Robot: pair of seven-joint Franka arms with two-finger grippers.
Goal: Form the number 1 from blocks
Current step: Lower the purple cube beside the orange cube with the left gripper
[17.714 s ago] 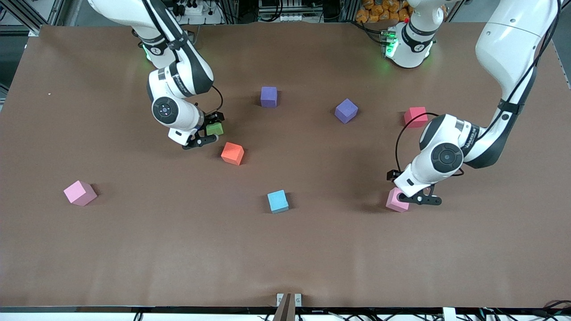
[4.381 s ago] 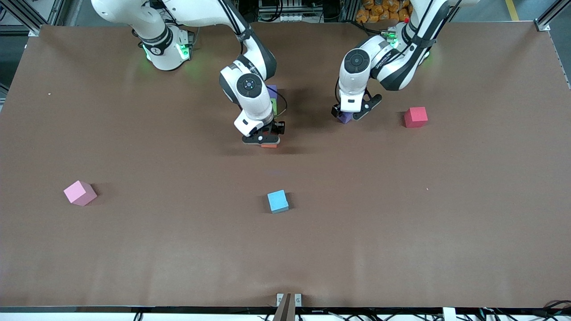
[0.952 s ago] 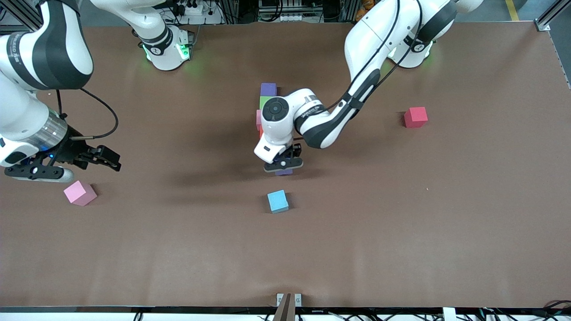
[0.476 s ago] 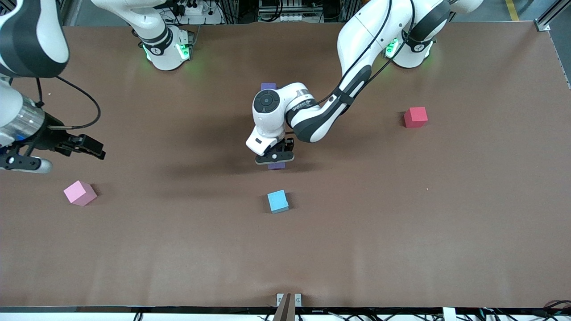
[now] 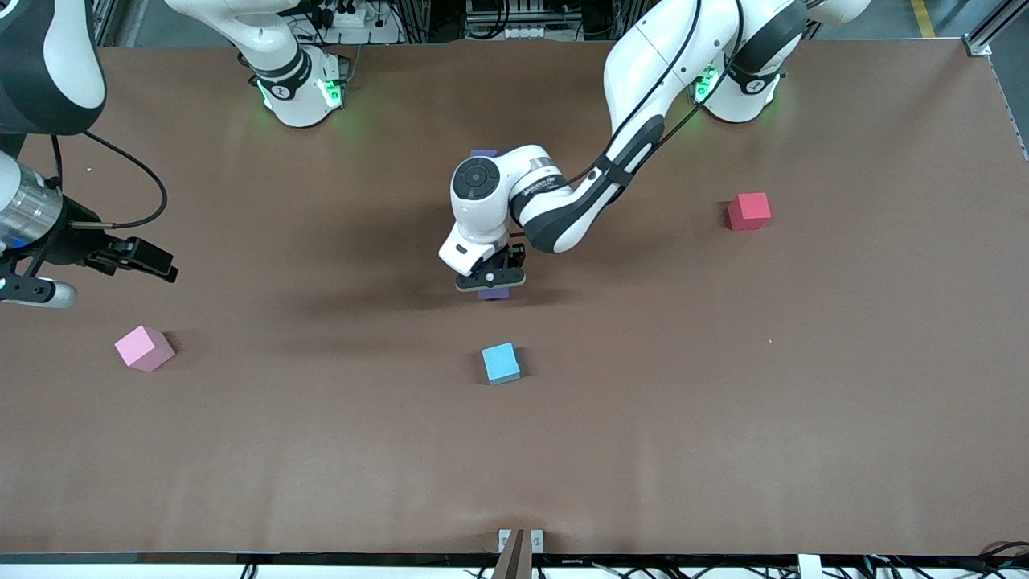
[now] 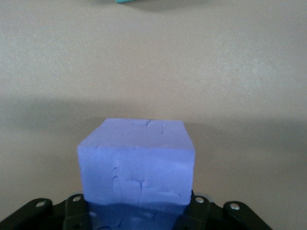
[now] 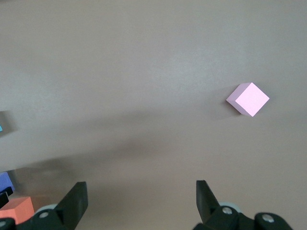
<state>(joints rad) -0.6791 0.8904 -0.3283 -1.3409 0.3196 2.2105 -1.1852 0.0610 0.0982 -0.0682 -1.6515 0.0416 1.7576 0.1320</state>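
Purple block (image 6: 136,160), pink block (image 5: 144,347), light blue block (image 5: 501,363), red block (image 5: 748,211)

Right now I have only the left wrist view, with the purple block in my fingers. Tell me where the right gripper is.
Observer: The right gripper hangs open and empty over the table toward the right arm's end, near a loose pink block.
Operator: List what else lies loose.
Observer: A red block sits alone toward the left arm's end; the light blue block is the one nearest the front camera.
Operator: Say what is next to my block.
Observer: In the right wrist view an orange block lies right beside the purple block that your left gripper holds.
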